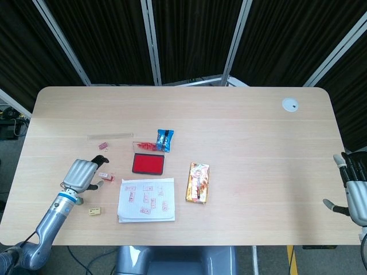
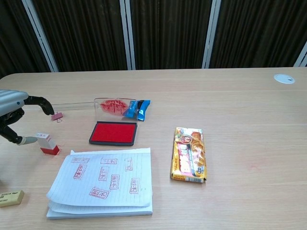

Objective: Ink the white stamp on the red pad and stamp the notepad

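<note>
The white stamp point(image 2: 47, 143) stands upright near the table's point(image 1: 246, 132) left edge. The left hand point(image 1: 82, 174) is open just beside it, holding nothing. The stamp looks light, rigid and easy to tip; its white upper body seems the best place to hold.

A pale wooden tabletop point(image 1: 241, 143) with rounded corners carries everything. Taking the red pad point(image 2: 113, 132) as landmark: its clear lid stands open at its far edge, and a blue packet point(image 2: 139, 109) lies just beyond its far right corner. The notepad point(image 2: 104, 180), covered with red stamp marks, lies just in front of it. The white stamp point(image 2: 46, 143) stands upright to its left, a pink binder clip point(image 2: 57, 116) and a clear ruler point(image 1: 109, 136) farther back on that side. A yellow snack box point(image 2: 189, 154) lies to its right, a yellow eraser point(image 2: 10, 198) far to its front left, and a white disc point(image 1: 290, 104) sits far off toward the back right corner.
</note>
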Available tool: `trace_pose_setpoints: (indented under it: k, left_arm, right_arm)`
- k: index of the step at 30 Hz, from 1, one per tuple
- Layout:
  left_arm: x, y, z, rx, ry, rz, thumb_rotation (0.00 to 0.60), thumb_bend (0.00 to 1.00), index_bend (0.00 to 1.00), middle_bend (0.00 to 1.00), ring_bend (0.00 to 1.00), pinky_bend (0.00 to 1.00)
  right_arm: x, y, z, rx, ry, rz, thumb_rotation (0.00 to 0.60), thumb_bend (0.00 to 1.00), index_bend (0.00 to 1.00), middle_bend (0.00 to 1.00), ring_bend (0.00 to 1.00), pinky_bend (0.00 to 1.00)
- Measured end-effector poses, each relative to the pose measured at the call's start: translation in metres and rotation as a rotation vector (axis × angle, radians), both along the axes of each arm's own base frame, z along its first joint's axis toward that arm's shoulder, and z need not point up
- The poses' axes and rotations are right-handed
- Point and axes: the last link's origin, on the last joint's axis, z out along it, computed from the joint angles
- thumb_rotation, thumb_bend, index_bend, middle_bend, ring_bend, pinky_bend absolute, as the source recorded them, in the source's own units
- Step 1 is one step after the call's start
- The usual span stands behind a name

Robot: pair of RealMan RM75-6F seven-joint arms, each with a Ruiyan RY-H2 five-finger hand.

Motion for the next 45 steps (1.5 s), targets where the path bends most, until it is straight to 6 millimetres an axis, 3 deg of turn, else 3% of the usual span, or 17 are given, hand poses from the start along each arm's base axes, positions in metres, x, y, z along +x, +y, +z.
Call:
trace_pose_setpoints:
  k: [10,35,45]
  left_arm:
    - [-0.008,0.006,-0.013,-0.029,-0.003,0.016,0.6,0.23,0.38,0.38,0.82,0.88]
    - [-0.014,0.012,-0.025,-0.033,0.034,0.013,0.6,0.31,0.47,0.46,0.82,0.88]
    - [-0.014,0.012,-0.027,-0.037,0.042,0.019,0.6,0.37,0.55,0.52,0.82,0.88]
  right_arm:
    - [-0.003,0.002,0.003,-0.008,0.0,-0.01,0.6,0.0,0.0,0.0,0.0,0.0]
    - [-0.008,-0.001,0.0,0.002,0.007,-0.034,0.6,0.0,0.0,0.0,0.0,0.0]
    - [-0.009,-0.001,0.0,0.002,0.009,-0.037,0.6,0.0,0.0,0.0,0.0,0.0]
